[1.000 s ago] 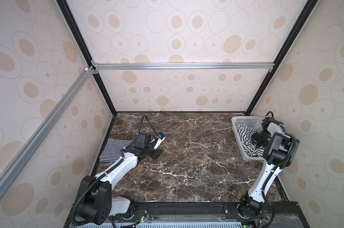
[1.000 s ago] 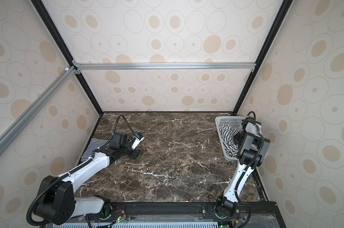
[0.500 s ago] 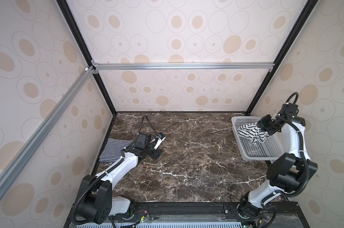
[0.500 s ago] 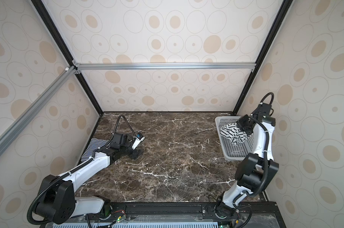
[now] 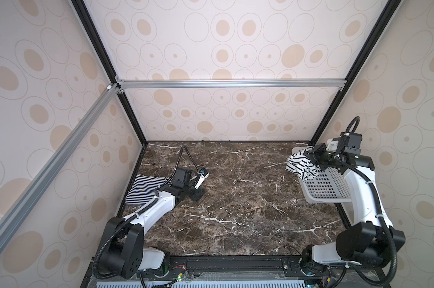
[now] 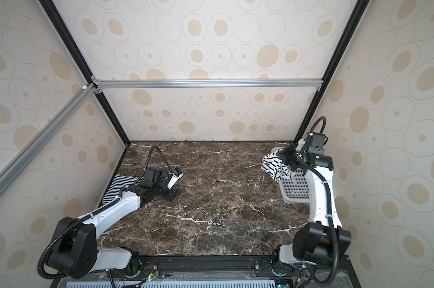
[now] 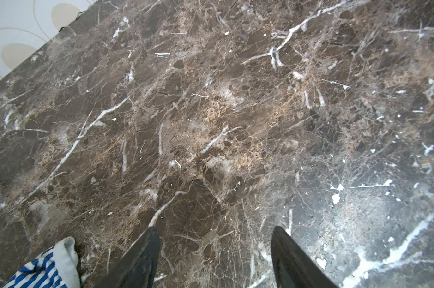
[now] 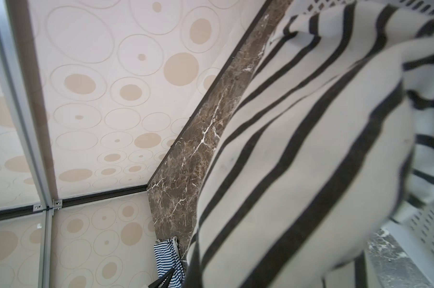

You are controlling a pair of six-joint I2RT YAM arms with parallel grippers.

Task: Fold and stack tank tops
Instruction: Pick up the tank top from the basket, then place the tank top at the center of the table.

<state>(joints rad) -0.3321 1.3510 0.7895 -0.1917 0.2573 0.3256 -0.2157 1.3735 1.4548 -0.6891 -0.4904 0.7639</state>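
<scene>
- My right gripper (image 5: 312,159) is pinched shut on the white knit tank top with wide black stripes (image 5: 297,165), which hangs bunched above the white perforated plastic basket (image 5: 328,187), far right.
- My left gripper (image 7: 213,232) stands open and empty over the brown marble table (image 5: 236,199), beside the fine navy-striped tank top (image 5: 142,185) at the left edge.
- Risk: the dangling hem may snag the basket rim and drag it.
</scene>
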